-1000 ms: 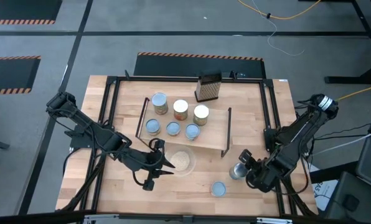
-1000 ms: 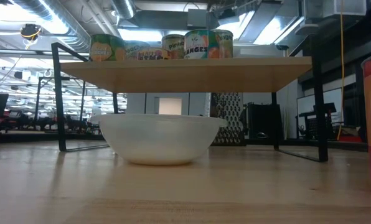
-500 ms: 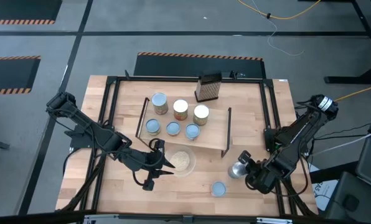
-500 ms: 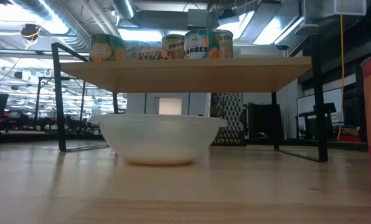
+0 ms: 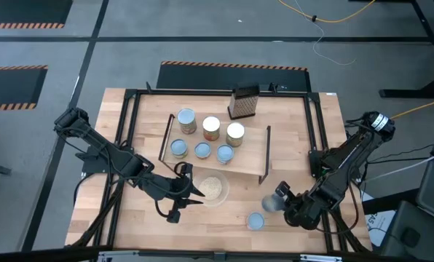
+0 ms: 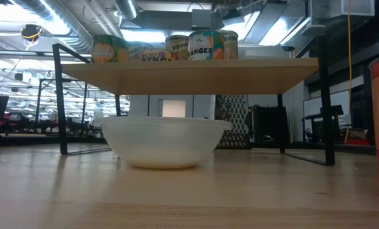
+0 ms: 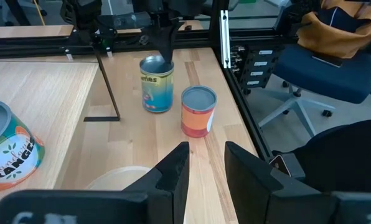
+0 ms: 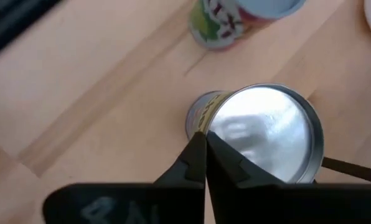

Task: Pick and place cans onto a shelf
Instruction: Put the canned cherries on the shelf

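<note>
Several cans (image 5: 202,138) stand on the shelf (image 5: 246,161), a light-wood board on black legs, seen edge-on in the low view (image 6: 189,75). Two more cans stand on the table at the near right. One is taller with a shiny silver top (image 5: 269,204) (image 8: 263,134) (image 7: 156,84). The other is short with a blue-grey top (image 5: 255,220) (image 7: 198,112). My right gripper (image 5: 279,199) (image 8: 204,142) is shut at the silver-topped can's rim. My left gripper (image 5: 196,192) (image 7: 207,163) waits open beside the white bowl (image 5: 212,189). My right gripper pinches the silver-topped can's upper rim (image 8: 205,127) with its shut fingertips (image 7: 164,53). It slants down on the can from the table's right side. The can's thin rim lies between the fingers. The can's base stays on the table.
A white bowl (image 6: 161,141) with beige contents stands in front of the shelf. A dark box grater (image 5: 243,102) stands at the far edge behind the shelf. Black rails frame the tabletop (image 5: 129,145). Bare wood lies at the near left.
My right gripper has shut its fingers on the silver-topped can's rim, and has tipped further downward. The can has slid a little toward the table's left and near edge, closer to the blue-grey-topped can.
</note>
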Action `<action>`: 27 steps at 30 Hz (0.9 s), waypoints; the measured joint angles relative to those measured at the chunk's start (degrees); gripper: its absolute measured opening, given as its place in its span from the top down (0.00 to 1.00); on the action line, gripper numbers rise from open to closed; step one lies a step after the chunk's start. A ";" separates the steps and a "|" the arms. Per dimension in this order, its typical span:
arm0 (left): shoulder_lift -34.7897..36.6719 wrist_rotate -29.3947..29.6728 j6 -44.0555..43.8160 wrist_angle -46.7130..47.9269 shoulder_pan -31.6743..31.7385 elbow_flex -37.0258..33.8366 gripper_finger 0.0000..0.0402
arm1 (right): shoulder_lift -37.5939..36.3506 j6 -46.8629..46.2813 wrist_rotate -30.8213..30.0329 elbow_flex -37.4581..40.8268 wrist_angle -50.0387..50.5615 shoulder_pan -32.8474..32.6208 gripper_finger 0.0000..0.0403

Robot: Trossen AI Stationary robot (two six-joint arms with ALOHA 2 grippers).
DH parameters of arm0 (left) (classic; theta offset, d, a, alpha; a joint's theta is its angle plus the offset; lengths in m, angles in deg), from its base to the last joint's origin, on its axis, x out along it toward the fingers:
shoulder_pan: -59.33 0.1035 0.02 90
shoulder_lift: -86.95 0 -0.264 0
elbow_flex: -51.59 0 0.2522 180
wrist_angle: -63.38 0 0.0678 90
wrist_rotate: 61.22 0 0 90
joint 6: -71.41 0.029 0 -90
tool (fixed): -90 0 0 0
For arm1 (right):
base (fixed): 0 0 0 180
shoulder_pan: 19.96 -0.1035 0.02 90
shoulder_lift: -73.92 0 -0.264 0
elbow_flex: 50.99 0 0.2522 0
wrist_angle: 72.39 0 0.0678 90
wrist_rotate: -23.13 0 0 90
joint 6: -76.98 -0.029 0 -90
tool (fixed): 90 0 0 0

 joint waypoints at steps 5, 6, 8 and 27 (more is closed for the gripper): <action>0.00 0.01 0.00 -0.02 0.00 0.00 0.77 | 0.02 -5.78 0.06 0.01 -1.88 0.00 1.00; 0.03 0.07 0.00 -0.02 0.00 0.00 0.77 | 0.02 -6.91 -0.02 0.02 -2.01 0.00 1.00; 0.44 0.22 0.00 0.08 0.00 0.00 0.77 | 0.02 -8.14 0.10 0.02 -2.51 0.00 1.00; 15.66 1.62 6.00 3.67 -4.48 -9.49 0.77 | -0.11 -9.93 1.61 -11.52 6.27 1.77 1.00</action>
